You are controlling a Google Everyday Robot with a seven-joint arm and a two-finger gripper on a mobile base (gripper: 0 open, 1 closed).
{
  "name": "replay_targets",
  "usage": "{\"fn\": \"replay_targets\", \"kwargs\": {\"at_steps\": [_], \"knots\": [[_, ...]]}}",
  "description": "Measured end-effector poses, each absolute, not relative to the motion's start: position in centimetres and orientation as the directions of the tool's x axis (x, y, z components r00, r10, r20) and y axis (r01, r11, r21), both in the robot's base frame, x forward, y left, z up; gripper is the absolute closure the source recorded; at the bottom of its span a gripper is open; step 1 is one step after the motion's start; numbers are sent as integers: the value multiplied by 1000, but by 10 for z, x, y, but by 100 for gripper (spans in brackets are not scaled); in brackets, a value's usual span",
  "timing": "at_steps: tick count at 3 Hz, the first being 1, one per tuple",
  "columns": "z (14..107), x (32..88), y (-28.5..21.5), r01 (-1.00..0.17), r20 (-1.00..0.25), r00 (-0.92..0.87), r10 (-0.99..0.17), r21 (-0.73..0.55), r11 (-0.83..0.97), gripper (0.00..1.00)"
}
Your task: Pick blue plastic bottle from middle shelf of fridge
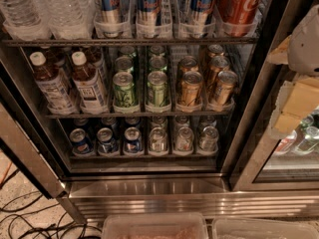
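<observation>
You see the gripper (295, 106) at the right edge; it is open and holding nothing. A brown plastic bottle (89, 83) stands at the left of the middle shelf (139, 114) of the fridge (149, 189). Dark cables (30, 222), perhaps, cross the floor (17, 190).

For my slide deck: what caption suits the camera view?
Tool at right edge; brown plastic bottle on middle shelf of fridge, beside green cans.

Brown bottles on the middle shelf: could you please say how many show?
2 bottles: far left and beside it; more may hide behind. Claw at right edge.
</observation>
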State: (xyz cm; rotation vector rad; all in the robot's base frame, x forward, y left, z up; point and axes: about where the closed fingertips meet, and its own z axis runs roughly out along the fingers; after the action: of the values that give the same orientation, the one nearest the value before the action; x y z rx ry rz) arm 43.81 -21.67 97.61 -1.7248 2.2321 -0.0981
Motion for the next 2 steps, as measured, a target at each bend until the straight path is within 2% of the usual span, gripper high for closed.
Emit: {"fn": "replay_targets", "kwargs": {"at_steps": [2], "knots": [[965, 442, -211, -932, -190, -222, -956, -245, 266, 0]]}}
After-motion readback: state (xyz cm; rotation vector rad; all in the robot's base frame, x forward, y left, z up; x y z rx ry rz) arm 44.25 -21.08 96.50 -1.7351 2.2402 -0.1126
